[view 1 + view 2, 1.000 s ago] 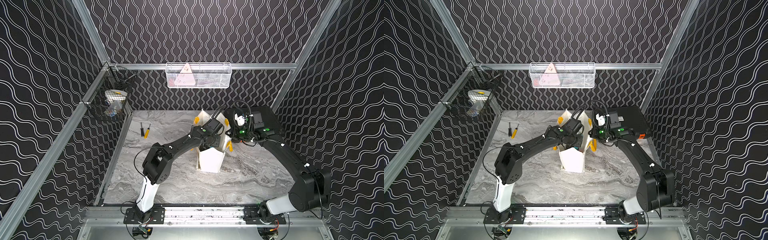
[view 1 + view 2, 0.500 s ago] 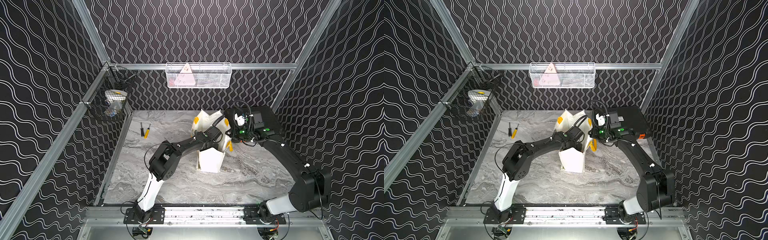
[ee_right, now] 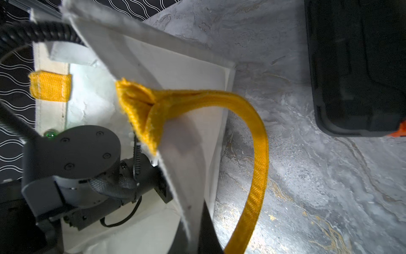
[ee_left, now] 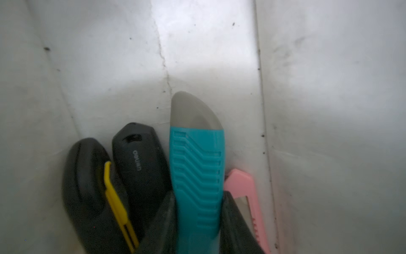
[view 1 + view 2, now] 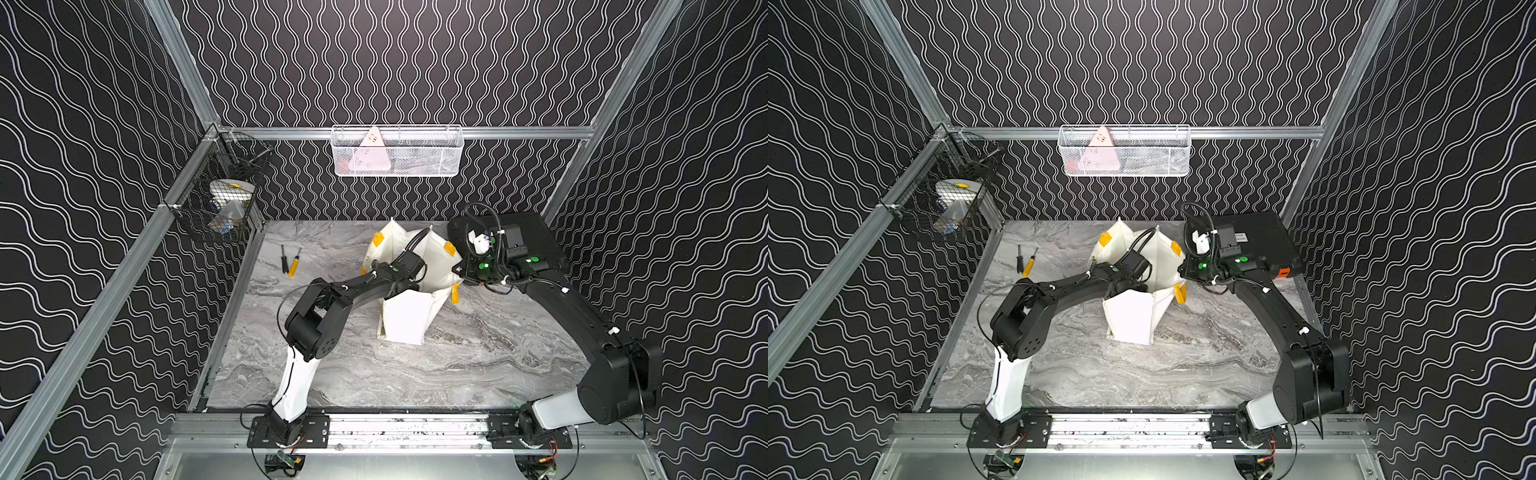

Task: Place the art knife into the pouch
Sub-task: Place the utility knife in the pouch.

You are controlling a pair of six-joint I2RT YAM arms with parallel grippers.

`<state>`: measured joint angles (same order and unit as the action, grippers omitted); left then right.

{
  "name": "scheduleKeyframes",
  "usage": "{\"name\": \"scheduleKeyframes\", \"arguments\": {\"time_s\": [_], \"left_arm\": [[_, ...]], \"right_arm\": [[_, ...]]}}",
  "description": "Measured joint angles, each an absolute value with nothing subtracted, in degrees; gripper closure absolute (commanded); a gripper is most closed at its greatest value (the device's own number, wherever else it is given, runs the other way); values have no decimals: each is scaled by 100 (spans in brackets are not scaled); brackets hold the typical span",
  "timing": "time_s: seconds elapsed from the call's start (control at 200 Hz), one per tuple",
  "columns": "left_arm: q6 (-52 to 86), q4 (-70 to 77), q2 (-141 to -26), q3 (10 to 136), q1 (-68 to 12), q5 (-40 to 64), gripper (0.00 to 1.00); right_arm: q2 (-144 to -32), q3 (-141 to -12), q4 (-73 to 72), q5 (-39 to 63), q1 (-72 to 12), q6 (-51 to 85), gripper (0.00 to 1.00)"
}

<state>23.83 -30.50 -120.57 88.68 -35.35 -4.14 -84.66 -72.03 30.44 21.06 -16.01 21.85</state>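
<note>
The white pouch [image 5: 405,320] [image 5: 1129,316] stands open mid-table in both top views. My left gripper [image 4: 198,211] is down inside it, shut on the art knife [image 4: 197,167], a teal ribbed handle with a grey end that points at the pouch's floor. In the top views the pouch's wall hides the left gripper's fingers; only the wrist [image 5: 409,266] shows at the mouth. My right gripper [image 3: 193,237] [image 5: 461,274] is shut on the pouch's upper edge on the right side, beside a yellow loop handle [image 3: 252,154].
Inside the pouch lie a black cutter with a yellow slider [image 4: 92,193], a second black cutter [image 4: 140,158] and a pink cutter [image 4: 243,187]. A black case [image 5: 528,237] sits at the back right. Two screwdrivers [image 5: 291,262] lie at the back left. Wire baskets [image 5: 397,151] [image 5: 220,203] hang on the walls.
The left arm has folded in toward the pouch and its wrist has sunk lower into the mouth. The right arm and the pouch's edge have stayed put.
</note>
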Motion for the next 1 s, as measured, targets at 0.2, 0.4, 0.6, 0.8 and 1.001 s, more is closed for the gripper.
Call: {"name": "scheduleKeyframes", "arguments": {"time_s": [0.2, 0.4, 0.6, 0.8, 1.001], "left_arm": [[2368, -3260, -11946, 8794, -3500, -534, 72], [2362, -3330, -11714, 8737, -3544, -311, 53], [2340, -3315, -11417, 8731, -3592, -73, 44], [2311, -3116, -10822, 8534, -3601, 307, 36], [2213, -2956, -10313, 8836, -3599, 602, 33]], "right_arm": [[-8458, -7203, 3072, 2084, -1601, 2185, 100], [-8447, -7262, 3118, 2067, -1601, 2158, 100], [-8447, -7279, 3107, 2137, -1599, 2139, 100], [-8444, -7279, 3094, 2215, -1603, 2117, 100], [-8444, -7279, 3089, 2259, -1605, 2099, 100]]}}
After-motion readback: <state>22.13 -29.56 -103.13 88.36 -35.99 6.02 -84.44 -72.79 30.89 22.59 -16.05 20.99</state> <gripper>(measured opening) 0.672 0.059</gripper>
